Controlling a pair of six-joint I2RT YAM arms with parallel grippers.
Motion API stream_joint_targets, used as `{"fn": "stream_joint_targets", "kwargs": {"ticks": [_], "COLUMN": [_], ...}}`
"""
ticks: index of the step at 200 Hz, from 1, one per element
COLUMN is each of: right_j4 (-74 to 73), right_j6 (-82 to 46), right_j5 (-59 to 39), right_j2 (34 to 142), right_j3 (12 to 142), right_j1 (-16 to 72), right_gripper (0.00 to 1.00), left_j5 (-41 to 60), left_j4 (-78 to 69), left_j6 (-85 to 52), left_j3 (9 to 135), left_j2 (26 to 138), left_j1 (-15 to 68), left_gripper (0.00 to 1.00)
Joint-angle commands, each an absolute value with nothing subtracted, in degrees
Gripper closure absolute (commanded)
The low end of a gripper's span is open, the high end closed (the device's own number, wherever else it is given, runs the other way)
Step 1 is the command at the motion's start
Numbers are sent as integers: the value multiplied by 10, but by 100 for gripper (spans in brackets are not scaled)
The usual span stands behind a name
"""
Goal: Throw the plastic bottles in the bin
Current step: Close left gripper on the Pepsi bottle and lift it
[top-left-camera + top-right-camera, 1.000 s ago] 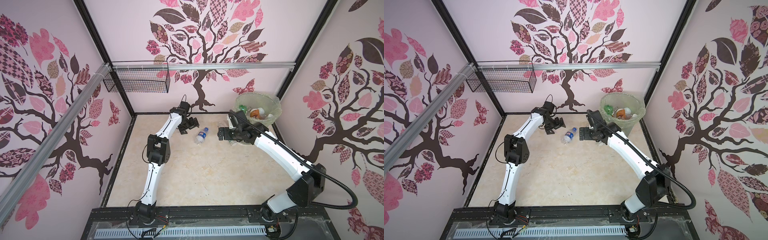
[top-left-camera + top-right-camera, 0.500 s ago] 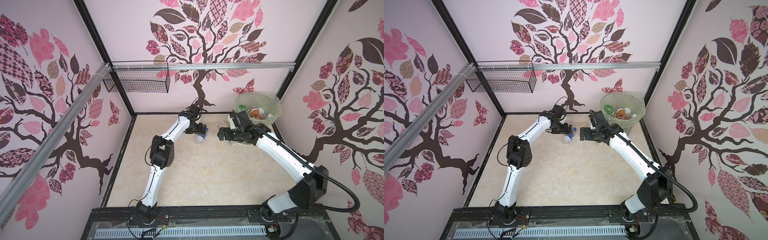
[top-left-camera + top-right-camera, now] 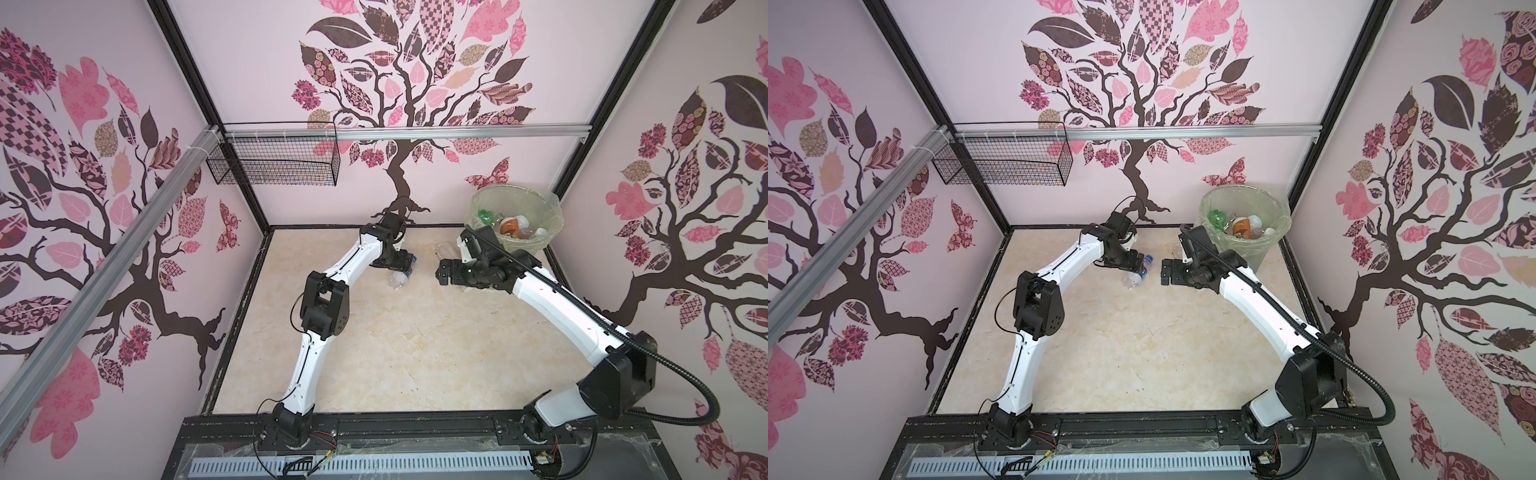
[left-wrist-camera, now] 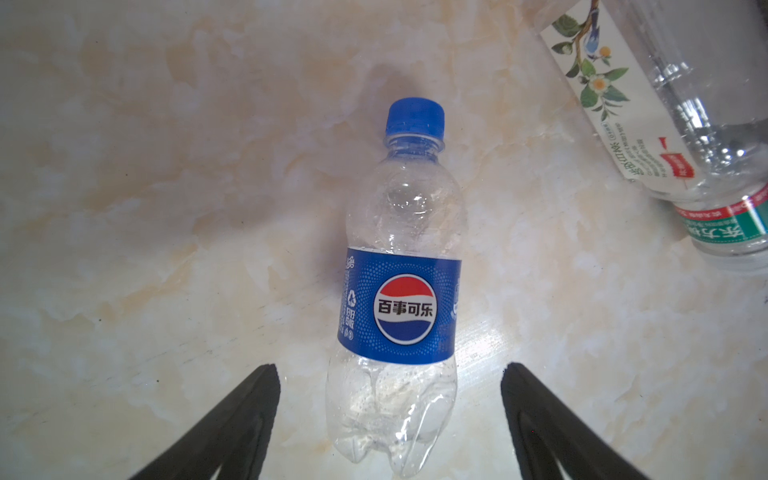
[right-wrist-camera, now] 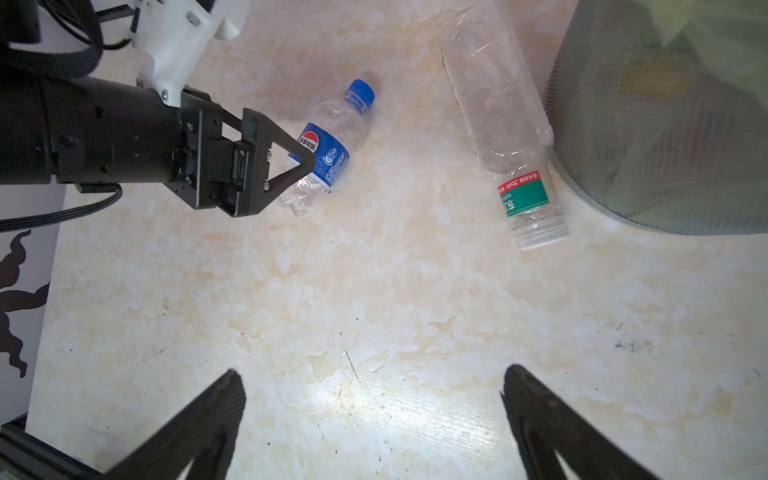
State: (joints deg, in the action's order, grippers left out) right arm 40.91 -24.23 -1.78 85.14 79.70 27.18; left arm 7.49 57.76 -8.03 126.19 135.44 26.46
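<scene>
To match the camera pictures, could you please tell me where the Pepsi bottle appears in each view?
Top view: Pepsi bottle far middle, under the left tool.
Top view: bottle in the same spot.
Left wrist: bottle centred, base between the tool's fingers.
Right wrist: bottle partly behind the left tool.
Shared landmark: the left tool astride it.

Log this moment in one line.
left end effector: open, straddling Pepsi bottle | right end effector: open, empty | bin: partly filled
</scene>
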Motion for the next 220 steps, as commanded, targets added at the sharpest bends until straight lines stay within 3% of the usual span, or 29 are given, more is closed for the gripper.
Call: {"fn": "stream_joint_targets", "kwargs": {"ticks": [1, 86, 114, 176, 220], "right_j4": [413, 414, 413, 410, 424], "right_j6": [-253, -257, -257, -252, -248], "right_j5": [-21, -17, -18, -29, -46], "right_j2": [820, 806, 804, 818, 834], "right_j3": [793, 776, 771, 784, 834], "right_j1": [267, 263, 261, 251, 223], "right_gripper": [1, 0, 1, 1, 1], "left_j5": [60, 34, 33, 66, 122], "left_j4": [575, 574, 571, 558, 525], "left_j6": [-88, -124, -130, -142, -224], "left_j3": [1254, 1239, 1234, 1241, 1277], "left_j2": [1375, 1399, 1404, 1389, 1333], "left_j1": [273, 279, 288, 287, 277], "left_gripper": [14, 18, 23, 47, 49]}}
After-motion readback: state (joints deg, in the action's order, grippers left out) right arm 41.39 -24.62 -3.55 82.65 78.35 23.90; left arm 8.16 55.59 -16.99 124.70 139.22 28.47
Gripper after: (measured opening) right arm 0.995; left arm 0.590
